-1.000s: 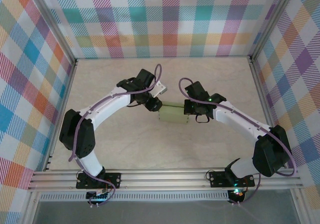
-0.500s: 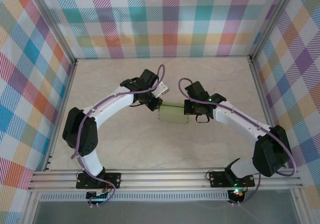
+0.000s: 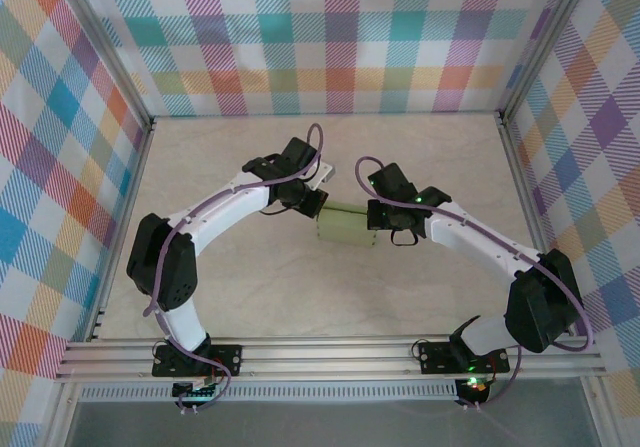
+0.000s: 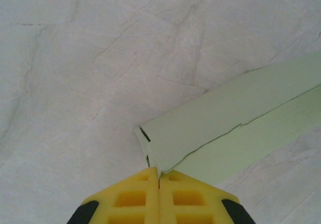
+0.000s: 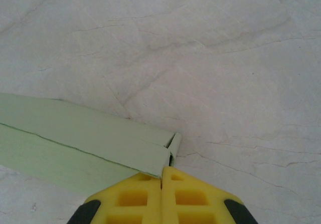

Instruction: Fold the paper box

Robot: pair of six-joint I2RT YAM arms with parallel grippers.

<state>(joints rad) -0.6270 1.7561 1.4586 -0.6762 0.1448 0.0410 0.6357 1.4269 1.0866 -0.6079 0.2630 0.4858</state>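
Note:
The paper box (image 3: 346, 229) is a pale green, partly folded carton standing mid-table between the two arms. My left gripper (image 3: 317, 206) meets its far-left corner. In the left wrist view the yellow fingers (image 4: 130, 199) are pressed together, and the corner of the paper box (image 4: 225, 119) runs into the seam of the left gripper (image 4: 159, 174). My right gripper (image 3: 373, 217) is at the box's right end. In the right wrist view the right gripper (image 5: 161, 173) is shut, with the edge of the paper box (image 5: 75, 134) pinched at its tips; a small end flap sticks out beside them.
The pale marbled tabletop (image 3: 250, 297) is ringed by plaid walls (image 3: 340, 47), with a metal rail (image 3: 330, 359) along the near edge where both arm bases are bolted. Open table lies in front of and behind the box.
The left gripper has closed its jaws on the box's left corner, and its wrist has shifted slightly toward the box. The right arm and the box have stayed put.

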